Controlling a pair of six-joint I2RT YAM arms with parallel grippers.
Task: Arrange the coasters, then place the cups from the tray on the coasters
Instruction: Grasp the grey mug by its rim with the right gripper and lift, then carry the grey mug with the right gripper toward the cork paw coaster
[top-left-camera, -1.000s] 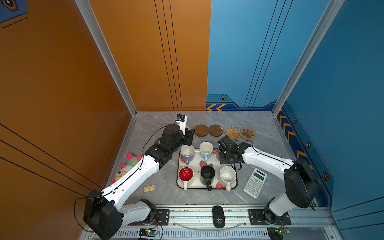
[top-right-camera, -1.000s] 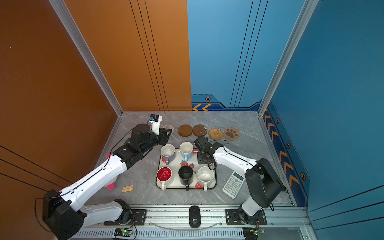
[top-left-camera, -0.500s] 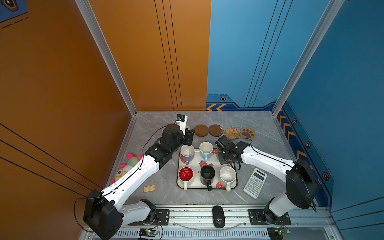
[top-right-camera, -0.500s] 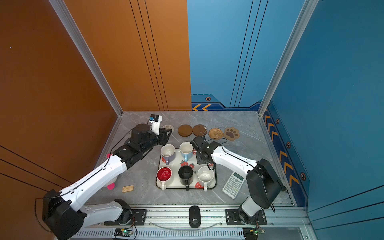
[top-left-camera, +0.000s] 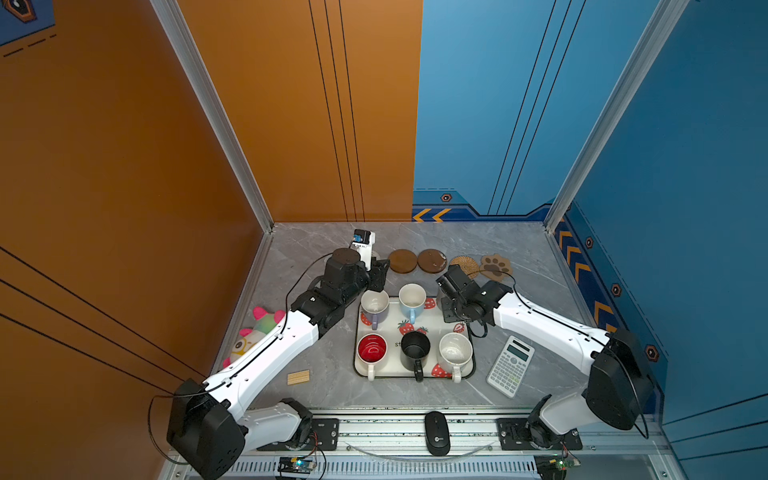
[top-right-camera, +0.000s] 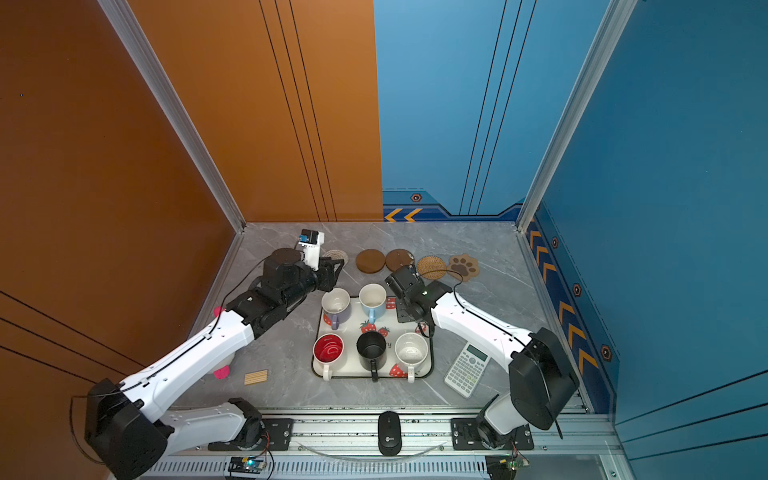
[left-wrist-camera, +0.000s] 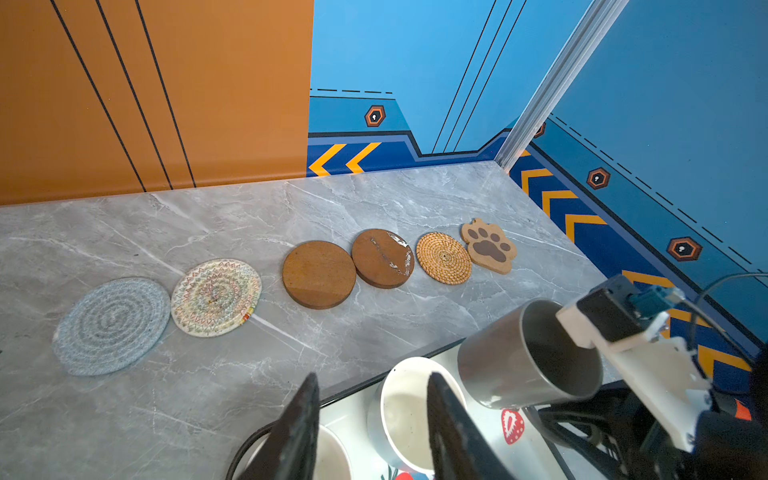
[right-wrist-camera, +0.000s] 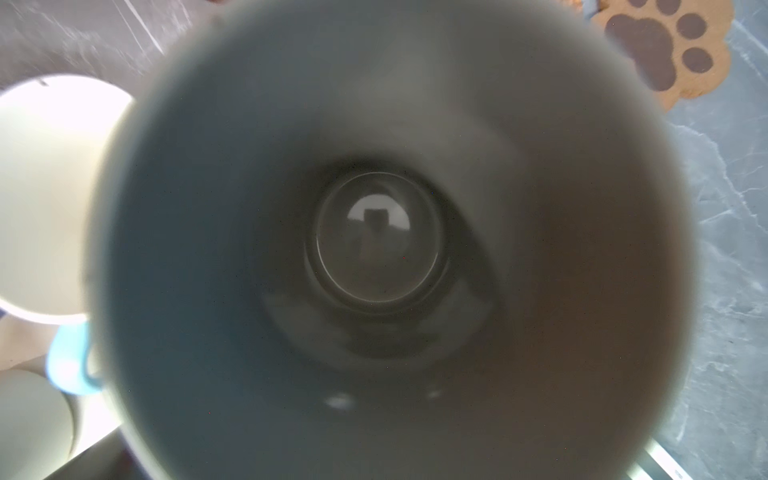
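Observation:
Several coasters lie in a row by the back wall: grey-blue (left-wrist-camera: 112, 326), cream woven (left-wrist-camera: 216, 297), two brown discs (left-wrist-camera: 319, 274) (left-wrist-camera: 382, 257), rattan (left-wrist-camera: 444, 257) and paw-shaped (left-wrist-camera: 490, 245). The strawberry tray (top-left-camera: 436, 328) holds the lavender cup (top-left-camera: 375, 303), light blue cup (top-left-camera: 412, 297), red-inside cup (top-left-camera: 372, 348), black cup (top-left-camera: 415, 347) and speckled cup (top-left-camera: 456, 349). My right gripper (top-left-camera: 452, 309) is shut on the grey cup (left-wrist-camera: 528, 353), tilted above the tray's back right corner; its inside (right-wrist-camera: 374, 237) fills the right wrist view. My left gripper (left-wrist-camera: 374, 424) hangs open over the tray's back edge.
A grey-white calculator (top-left-camera: 510, 365) lies right of the tray. A plush toy (top-left-camera: 253, 336) and a small wooden block (top-left-camera: 298, 377) sit to the left under my left arm. A black mouse (top-left-camera: 437, 428) rests on the front rail. Walls enclose three sides.
My right gripper, with the grey cup, has shifted slightly at the tray's back right corner. The left arm has not moved.

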